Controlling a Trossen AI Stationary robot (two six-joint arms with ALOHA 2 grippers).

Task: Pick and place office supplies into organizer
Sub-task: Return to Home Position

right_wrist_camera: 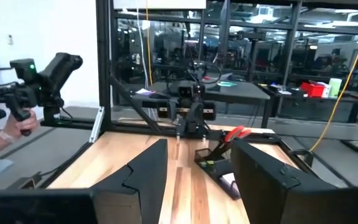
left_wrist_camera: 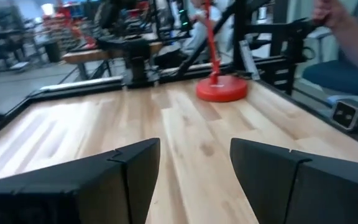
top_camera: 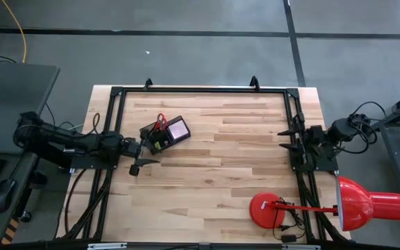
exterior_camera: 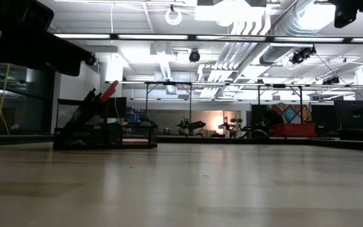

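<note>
The black organizer [top_camera: 160, 141] stands on the wooden table left of centre. The red-handled scissors [top_camera: 160, 121] stick up out of it, leaning, and a blue-purple note pad [top_camera: 179, 129] lies in its right part. The low view shows the organizer [exterior_camera: 103, 133] with the scissors' red handle [exterior_camera: 109, 91] slanting above it. The right wrist view has the organizer [right_wrist_camera: 216, 163] far ahead. My left gripper [top_camera: 143, 154] is beside the organizer's near left corner, open, with nothing between its fingers [left_wrist_camera: 135, 168]. My right gripper [top_camera: 285, 139] hangs open at the table's right edge, its fingers [right_wrist_camera: 148, 168] empty.
A red desk lamp stands at the near right, base [top_camera: 264, 208] on the table and head [top_camera: 367, 203] past the edge. A black frame [top_camera: 200, 90] runs round the table. A person's hand holds a control handle [right_wrist_camera: 17, 106] beyond the table; a person's arm [left_wrist_camera: 350, 28] shows too.
</note>
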